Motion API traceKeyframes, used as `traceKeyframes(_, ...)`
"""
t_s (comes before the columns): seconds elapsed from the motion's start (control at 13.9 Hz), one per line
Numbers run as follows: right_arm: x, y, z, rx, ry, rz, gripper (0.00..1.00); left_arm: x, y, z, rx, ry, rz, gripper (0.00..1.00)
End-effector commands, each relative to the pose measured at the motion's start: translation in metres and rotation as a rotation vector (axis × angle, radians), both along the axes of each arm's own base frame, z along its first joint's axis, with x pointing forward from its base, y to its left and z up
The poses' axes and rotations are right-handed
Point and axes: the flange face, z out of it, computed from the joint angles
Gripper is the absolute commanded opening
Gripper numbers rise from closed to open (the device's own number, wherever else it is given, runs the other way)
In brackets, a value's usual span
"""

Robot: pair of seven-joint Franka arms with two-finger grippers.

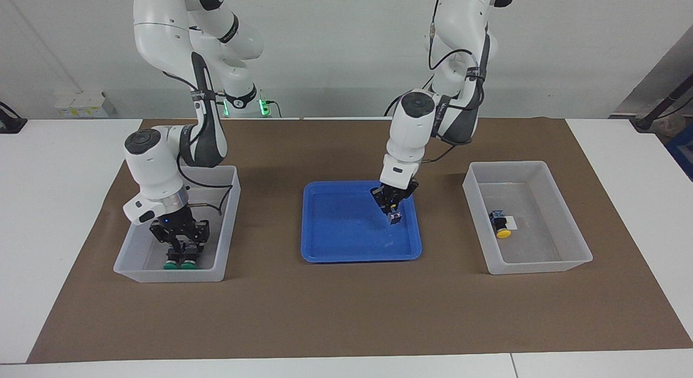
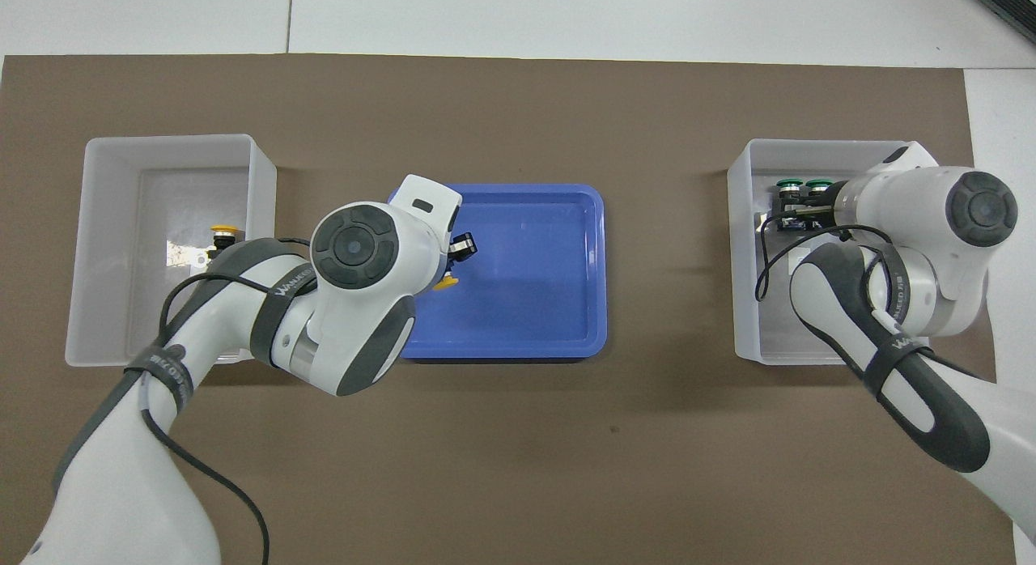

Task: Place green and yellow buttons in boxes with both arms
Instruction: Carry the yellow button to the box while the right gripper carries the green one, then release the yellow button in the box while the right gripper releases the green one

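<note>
My left gripper (image 1: 393,212) is in the air above the blue tray (image 1: 335,242), shut on a yellow button (image 1: 396,217). That button's yellow cap shows under the wrist in the overhead view (image 2: 443,285). A second yellow button (image 1: 502,225) lies in the box (image 1: 568,215) toward the left arm's end. My right gripper (image 1: 182,252) is down inside the other box (image 1: 228,226), right at two green buttons (image 1: 173,265) (image 1: 189,264) lying side by side on its floor. Both green caps show in the overhead view (image 2: 789,184) (image 2: 819,184).
The blue tray (image 2: 550,306) lies in the middle of the brown mat (image 1: 346,313), between the two boxes. Each box floor has a small white label. White table surface surrounds the mat.
</note>
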Motion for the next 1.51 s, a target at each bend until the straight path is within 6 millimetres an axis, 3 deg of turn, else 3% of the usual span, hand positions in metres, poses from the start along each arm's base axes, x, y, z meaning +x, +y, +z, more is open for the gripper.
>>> traceKeyframes(0.0, 0.004, -0.007, -0.002, 0.003, -0.003, 0.002, 0.91, 0.006, 0.047, 0.037, 0.039, 0.002, -0.036, 0.00)
traceKeyframes(0.22, 0.006, -0.006, 0.013, 0.001, -0.014, 0.003, 0.99, 0.021, 0.097, 0.059, 0.085, 0.070, -0.131, 0.00)
traceKeyframes(0.43, -0.004, -0.004, 0.055, -0.004, 0.005, 0.002, 1.00, 0.031, 0.151, 0.070, 0.103, 0.105, -0.208, 0.00)
traceKeyframes(0.65, -0.023, 0.001, 0.110, -0.008, 0.033, -0.004, 1.00, 0.034, 0.206, 0.080, 0.115, 0.126, -0.297, 0.00)
traceKeyframes(0.93, -0.056, 0.013, 0.187, -0.011, 0.082, -0.016, 1.00, 0.038, 0.267, 0.078, 0.094, 0.131, -0.353, 0.00)
traceKeyframes(1.15, -0.060, 0.016, 0.239, -0.011, 0.138, -0.021, 1.00, 0.035, 0.306, 0.075, 0.097, 0.129, -0.390, 0.00)
traceKeyframes(1.43, -0.078, 0.022, 0.273, -0.013, 0.191, -0.015, 1.00, 0.018, 0.344, 0.050, 0.108, 0.093, -0.373, 0.00)
